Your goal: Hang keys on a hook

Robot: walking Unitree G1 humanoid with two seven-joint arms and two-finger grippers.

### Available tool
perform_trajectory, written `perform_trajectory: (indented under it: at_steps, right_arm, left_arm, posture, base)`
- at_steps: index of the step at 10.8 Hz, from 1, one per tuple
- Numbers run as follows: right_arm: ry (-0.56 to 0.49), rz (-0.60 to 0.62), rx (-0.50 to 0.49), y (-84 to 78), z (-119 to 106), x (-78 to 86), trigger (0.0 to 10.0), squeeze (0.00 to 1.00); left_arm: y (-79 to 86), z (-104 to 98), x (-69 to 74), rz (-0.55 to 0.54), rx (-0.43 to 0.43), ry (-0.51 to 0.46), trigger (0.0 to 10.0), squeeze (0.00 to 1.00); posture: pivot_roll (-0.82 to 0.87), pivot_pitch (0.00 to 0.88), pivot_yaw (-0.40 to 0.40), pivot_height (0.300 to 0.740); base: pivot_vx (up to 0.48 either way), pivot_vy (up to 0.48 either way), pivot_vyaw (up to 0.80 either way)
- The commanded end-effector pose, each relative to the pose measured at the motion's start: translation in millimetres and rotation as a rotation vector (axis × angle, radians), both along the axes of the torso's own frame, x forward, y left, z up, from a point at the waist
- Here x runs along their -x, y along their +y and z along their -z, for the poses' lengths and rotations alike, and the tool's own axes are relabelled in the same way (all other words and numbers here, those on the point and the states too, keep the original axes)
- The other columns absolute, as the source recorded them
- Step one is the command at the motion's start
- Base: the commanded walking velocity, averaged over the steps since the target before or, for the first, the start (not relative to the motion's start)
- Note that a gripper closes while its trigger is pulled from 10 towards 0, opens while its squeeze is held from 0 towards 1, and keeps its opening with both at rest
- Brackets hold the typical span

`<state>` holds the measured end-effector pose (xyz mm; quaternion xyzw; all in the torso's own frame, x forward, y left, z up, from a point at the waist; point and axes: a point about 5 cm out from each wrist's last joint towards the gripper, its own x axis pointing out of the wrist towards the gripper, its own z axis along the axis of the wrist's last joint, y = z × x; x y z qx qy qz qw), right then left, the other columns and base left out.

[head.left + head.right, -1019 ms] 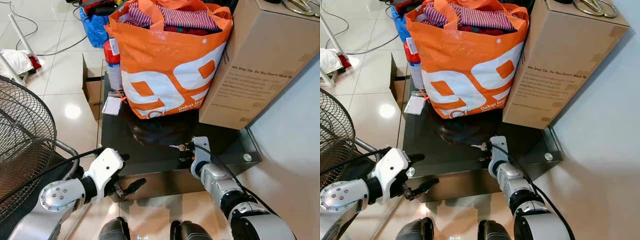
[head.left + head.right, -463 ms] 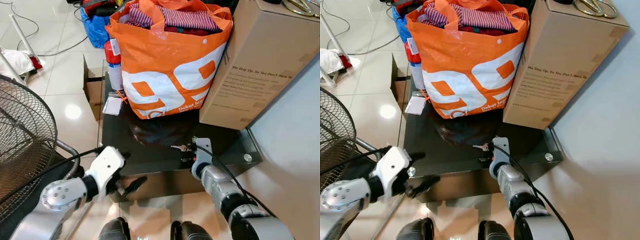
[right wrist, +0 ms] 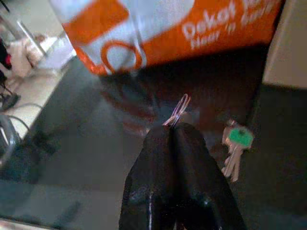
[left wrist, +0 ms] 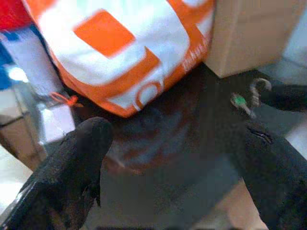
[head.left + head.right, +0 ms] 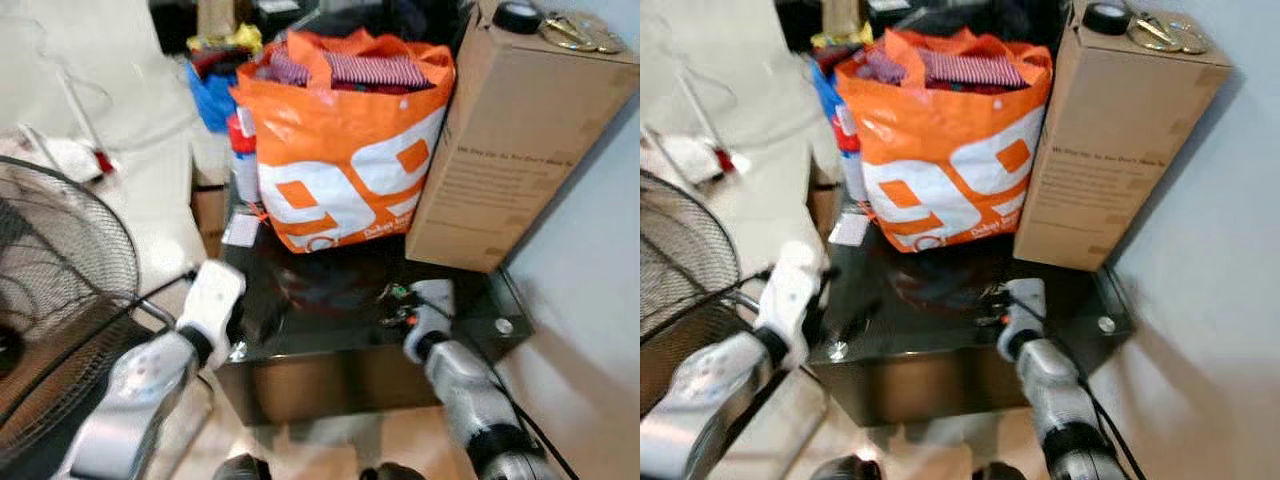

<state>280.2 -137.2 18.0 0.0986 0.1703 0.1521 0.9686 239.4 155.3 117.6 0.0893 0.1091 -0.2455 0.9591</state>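
On a dark glass table, close to its front edge: the right gripper, its two black fingers pressed together on a thin metal key ring, with the keys, one capped in green, hanging just beside the fingertips and over the glass. From the head views, blurred: the same right gripper low above the table's right front part, silver forearm running down toward the lower edge. To the left, at the table's front left corner: the left gripper, fingers spread wide apart and holding nothing, pointed across the glass toward the keys. Behind both, toward the back of the table: a large orange and white shopping bag stuffed with striped cloth, and just beside it on the right a tall cardboard box leaning against a pale wall, with small metal items on its top. Left of the bag: a blue bag and a red and white canister, both soft with blur. At far left, on the tiled floor: the wire cage of a fan.
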Motion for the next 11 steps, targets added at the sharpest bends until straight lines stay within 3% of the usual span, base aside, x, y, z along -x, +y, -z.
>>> perform_trajectory:
  at_steps: [1,4,5,6,8,11]
  right_arm:
    - [-0.083,0.005,-0.005,-7.5,-18.8,-1.5,0.0,0.00]
    - [-0.306,0.057,0.026,-20.6,-67.1,17.4,0.0,0.00]
    - [-0.364,0.071,0.045,-22.5,-84.2,28.1,3.1,0.00]
    - [-0.373,0.065,0.062,-18.3,-93.7,33.7,10.0,0.00]
    - [-0.308,0.135,0.073,-17.8,-95.5,35.4,10.0,0.00]
    - [-0.323,0.232,0.132,-27.8,-105.3,29.8,10.0,0.00]
  left_arm:
    - [2.3,0.2,-4.9,-0.065,0.002,-0.026,10.0,0.00]
    - [-3.4,-11.0,-8.0,-0.113,0.013,-0.101,10.0,0.00]
    - [-4.4,-16.8,-10.1,-0.140,0.026,-0.123,10.0,0.00]
    - [1.3,-17.2,-9.3,-0.158,0.020,-0.128,10.0,0.00]
    - [10.9,-10.9,-11.6,-0.216,0.016,-0.108,10.0,0.00]
    - [4.0,-11.9,-23.2,-0.220,0.022,-0.123,10.0,0.00]
  posture:
    - [-0.05,0.000,0.021,0.740]
    - [-0.05,0.000,0.021,0.740]
    - [-0.04,0.000,0.012,0.740]
    - [-0.03,0.000,0.004,0.740]
    - [-0.05,0.000,0.007,0.740]
    - [-0.06,0.000,0.022,0.740]
  base:
    - [0.000,0.000,0.00]
    - [0.000,0.000,0.00]
    - [0.000,0.000,0.00]
    - [0.000,0.000,0.00]
    - [0.000,0.000,0.00]
    - [0.000,0.000,0.00]
